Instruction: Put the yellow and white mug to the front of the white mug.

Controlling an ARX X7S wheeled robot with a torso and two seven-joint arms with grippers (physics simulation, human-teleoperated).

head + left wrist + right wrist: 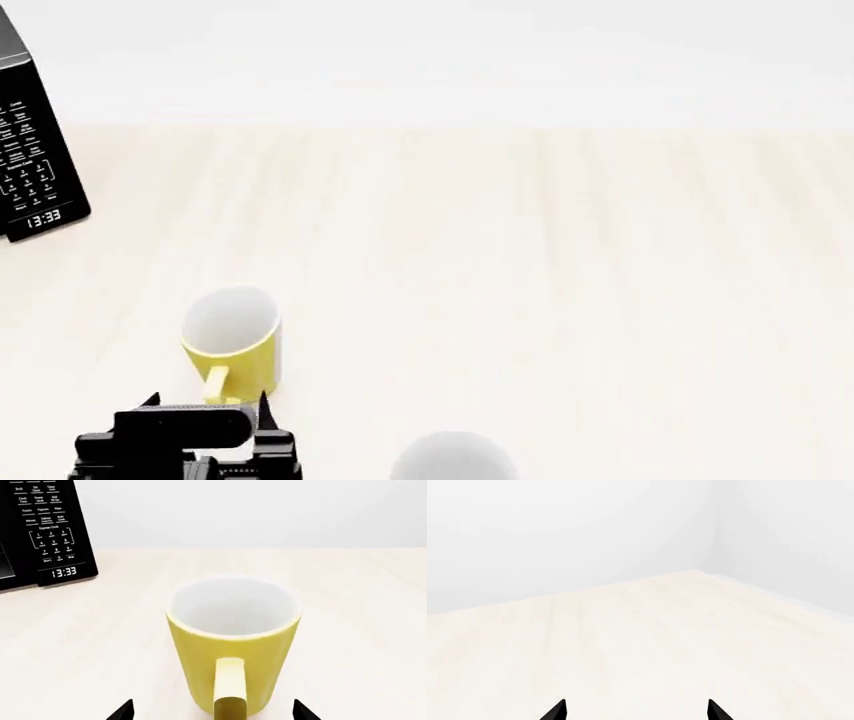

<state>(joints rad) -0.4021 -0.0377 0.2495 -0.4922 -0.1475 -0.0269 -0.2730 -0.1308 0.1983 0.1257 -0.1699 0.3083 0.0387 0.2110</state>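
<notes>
At the far left of the head view we saw the microwave (34,150), its black keypad panel facing us and its clock reading 13:33, standing at the back of the pale wooden bench (561,260). Nearer us and a little to the right stood the yellow and white mug (232,345), upright on the bench, its white inside open to view and its yellow handle turned toward our body. Directly behind that handle we had the left gripper (207,403) low over the bench, reaching forward and roughly level, its black camera block on top. Its jaws stood wide: in the left wrist view the two dark fingertips (123,711) flanked the handle on either side without touching it or the mug's wall, and they held nothing. Further right, at the bottom edge of the head view, only the rounded top of the white mug (451,458) showed, near the yellow and white mug but apart from it. The right gripper (637,711) appeared only in its own wrist view, pointing out across bare bench toward a corner of the walls; its jaws were likewise spread wide and empty.
</notes>
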